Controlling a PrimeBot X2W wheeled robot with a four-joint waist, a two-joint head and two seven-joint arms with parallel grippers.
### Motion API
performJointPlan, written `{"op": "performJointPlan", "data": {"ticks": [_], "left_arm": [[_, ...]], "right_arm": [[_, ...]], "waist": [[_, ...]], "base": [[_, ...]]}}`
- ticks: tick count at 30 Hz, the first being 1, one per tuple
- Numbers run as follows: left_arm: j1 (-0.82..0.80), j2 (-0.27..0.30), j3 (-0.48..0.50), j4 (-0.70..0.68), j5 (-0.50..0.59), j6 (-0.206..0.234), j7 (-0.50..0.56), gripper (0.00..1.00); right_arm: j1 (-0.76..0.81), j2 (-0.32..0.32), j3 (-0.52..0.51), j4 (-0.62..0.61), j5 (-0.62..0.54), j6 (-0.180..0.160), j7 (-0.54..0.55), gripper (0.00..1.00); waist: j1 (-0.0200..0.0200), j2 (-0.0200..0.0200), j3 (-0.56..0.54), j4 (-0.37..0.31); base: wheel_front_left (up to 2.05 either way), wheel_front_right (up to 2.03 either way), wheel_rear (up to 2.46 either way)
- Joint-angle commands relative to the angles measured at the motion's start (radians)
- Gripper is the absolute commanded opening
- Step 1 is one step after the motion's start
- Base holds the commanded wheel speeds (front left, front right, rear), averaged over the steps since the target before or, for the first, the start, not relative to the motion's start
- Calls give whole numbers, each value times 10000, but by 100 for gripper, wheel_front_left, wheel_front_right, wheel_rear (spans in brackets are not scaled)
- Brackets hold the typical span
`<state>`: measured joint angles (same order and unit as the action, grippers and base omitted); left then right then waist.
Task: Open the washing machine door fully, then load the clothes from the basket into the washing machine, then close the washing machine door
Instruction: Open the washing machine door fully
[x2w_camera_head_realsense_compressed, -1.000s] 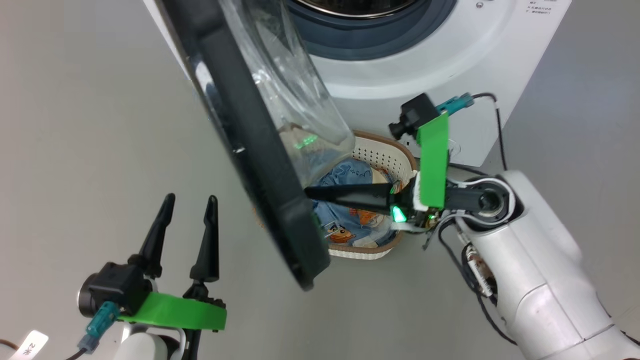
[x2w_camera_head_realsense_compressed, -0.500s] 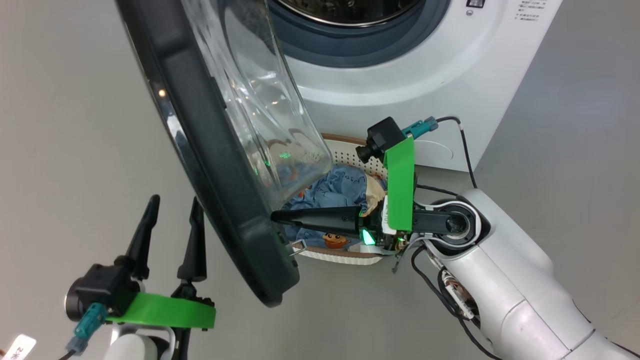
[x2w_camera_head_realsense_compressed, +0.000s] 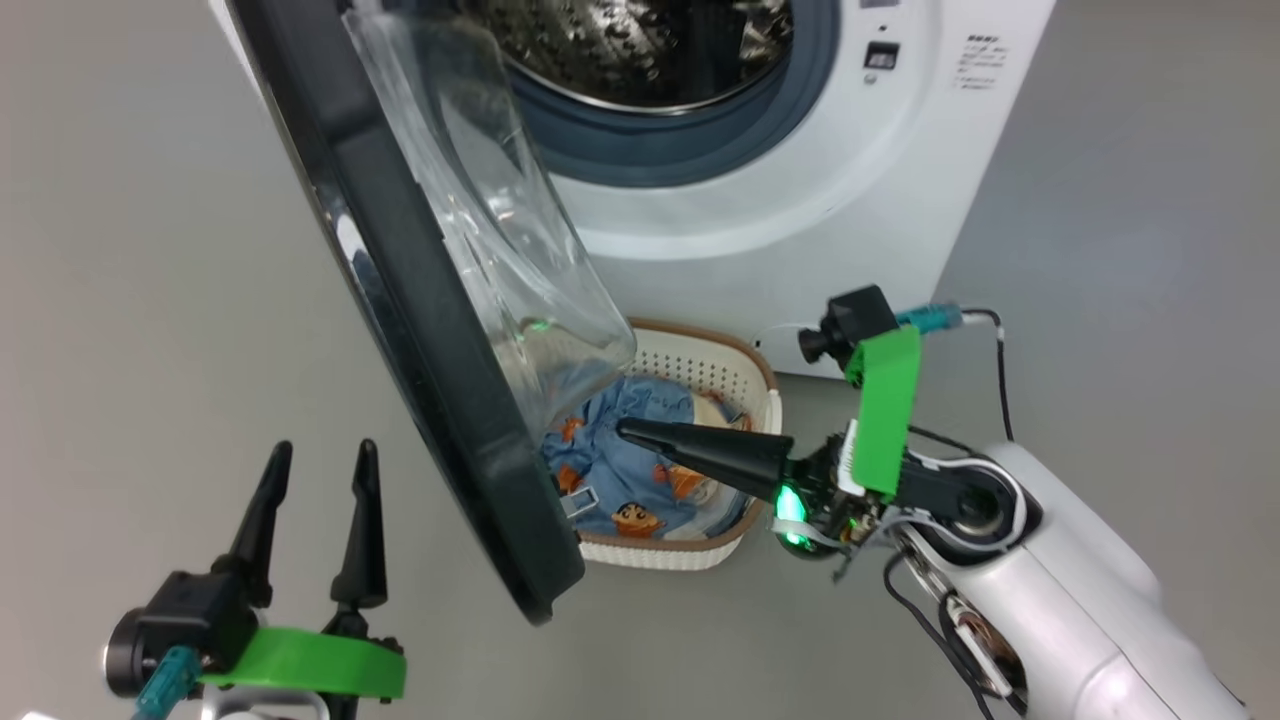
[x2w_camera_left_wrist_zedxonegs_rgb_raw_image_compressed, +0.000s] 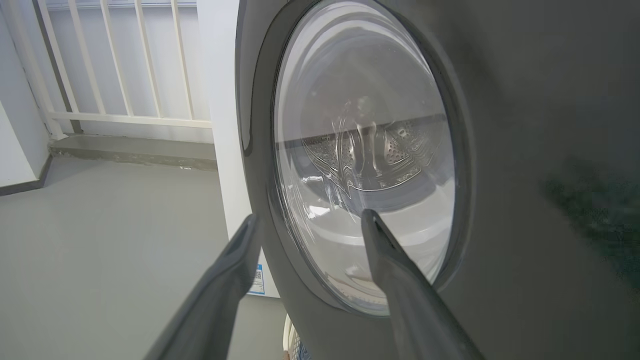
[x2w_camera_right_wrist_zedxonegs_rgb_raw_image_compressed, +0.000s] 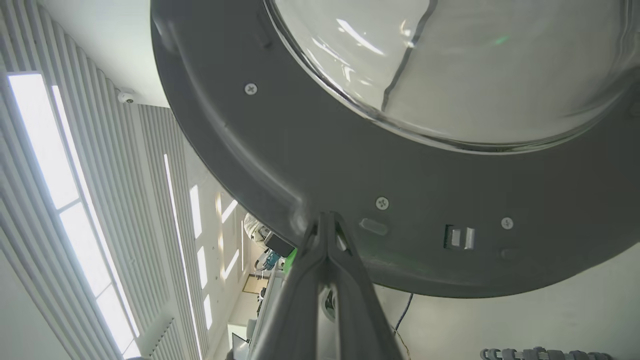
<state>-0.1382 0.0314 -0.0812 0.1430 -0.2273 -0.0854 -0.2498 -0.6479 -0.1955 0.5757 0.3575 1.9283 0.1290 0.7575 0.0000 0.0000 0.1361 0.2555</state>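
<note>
Because the washing machine door hangs swung out from the left side of the washing machine, nearly edge-on to the head camera, its black rim and bulging glass bowl overhang the left part of the basket. The basket sits on the grey floor just in front of the machine and holds the clothes, a blue bundle with orange prints, all inside the tub. The right gripper reaches in from the right, high above the clothes, with its two dark fingers pressed together and nothing between them. It points at the door's inner rim, drawing back after pushing the door. The tip is clear of the rim. The left gripper hovers at the near left, on the door's outer side, fingers spread apart and empty, likely waiting clear of the door's path. Beyond the door, the steel drum lies open within its grey gasket. No clothes have been loaded.
</note>
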Motion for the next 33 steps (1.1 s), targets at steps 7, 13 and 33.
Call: {"op": "performJointPlan", "data": {"ticks": [7,13,33], "left_arm": [[358,189,810,-138,308,-110,-120,100],[807,189,1168,-170,448,-153,-120,100],[1532,189,1799,-485,522,-63,-120,100]], "right_arm": [[893,-443,316,-970,779,17,-956,0],[1642,-823,387,-1629,1281,17,-1946,0],[3308,-581,-1890,-3366,-459,17,-6223,100]], "waist": [[0,0,-741,-616],[0,0,-1178,-1001],[0,0,-1455,-2016]], "base": [[0,0,0],[0,0,0],[0,0,0]]}}
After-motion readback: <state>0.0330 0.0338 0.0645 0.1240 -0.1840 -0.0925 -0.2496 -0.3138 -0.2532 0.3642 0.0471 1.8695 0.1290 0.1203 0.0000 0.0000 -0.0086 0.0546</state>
